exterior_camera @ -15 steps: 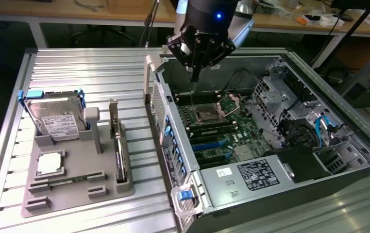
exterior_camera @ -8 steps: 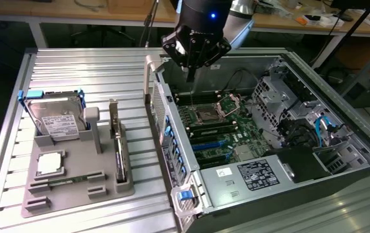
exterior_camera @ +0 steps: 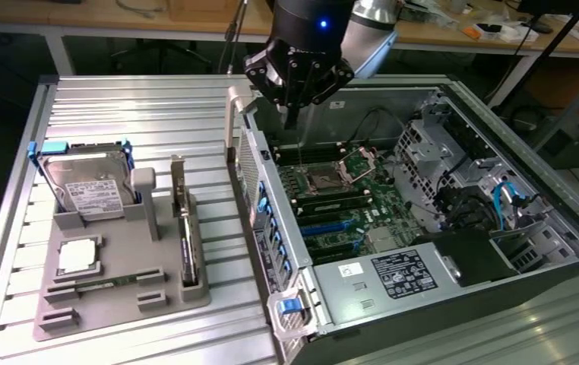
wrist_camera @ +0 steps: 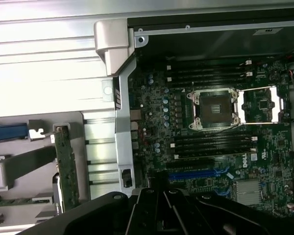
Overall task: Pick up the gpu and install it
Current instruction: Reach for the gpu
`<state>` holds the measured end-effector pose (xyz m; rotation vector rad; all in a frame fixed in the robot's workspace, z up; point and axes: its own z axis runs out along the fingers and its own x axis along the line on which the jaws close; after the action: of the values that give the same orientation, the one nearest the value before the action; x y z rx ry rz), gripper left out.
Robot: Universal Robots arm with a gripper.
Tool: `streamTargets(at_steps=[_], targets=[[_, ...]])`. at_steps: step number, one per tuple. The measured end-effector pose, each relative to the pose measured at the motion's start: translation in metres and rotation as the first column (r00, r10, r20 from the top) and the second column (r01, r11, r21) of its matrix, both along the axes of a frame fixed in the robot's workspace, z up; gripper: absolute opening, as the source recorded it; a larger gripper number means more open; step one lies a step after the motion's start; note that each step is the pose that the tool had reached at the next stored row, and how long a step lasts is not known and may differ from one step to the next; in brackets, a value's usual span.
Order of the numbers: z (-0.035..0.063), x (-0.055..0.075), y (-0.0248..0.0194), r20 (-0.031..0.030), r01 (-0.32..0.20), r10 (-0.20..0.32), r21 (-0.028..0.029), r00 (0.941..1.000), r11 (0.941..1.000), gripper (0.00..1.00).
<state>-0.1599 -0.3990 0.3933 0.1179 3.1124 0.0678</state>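
The fingers (exterior_camera: 291,115) are pressed together and empty, above the computer case (exterior_camera: 574,220). The gpu (exterior_camera: 186,236) stands upright in the gray holder (exterior_camera: 117,304); well apart from them.

free: motherboard (exterior_camera: 355,201) open from above; obstacle: case wall (exterior_camera: 252,163) beside gpu (exterior_camera: 188,251)

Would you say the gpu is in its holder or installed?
Not installed: the gpu stands on edge in the grey holder, outside the computer case.
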Motion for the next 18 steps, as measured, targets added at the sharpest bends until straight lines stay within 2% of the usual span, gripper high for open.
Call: streamTargets(at_steps=[18], targets=[[0.0000, -0.026, 0.0000, 0.0000, 0.000, 0.000, -0.0001, 1.0000, 1.0000, 0.11]])
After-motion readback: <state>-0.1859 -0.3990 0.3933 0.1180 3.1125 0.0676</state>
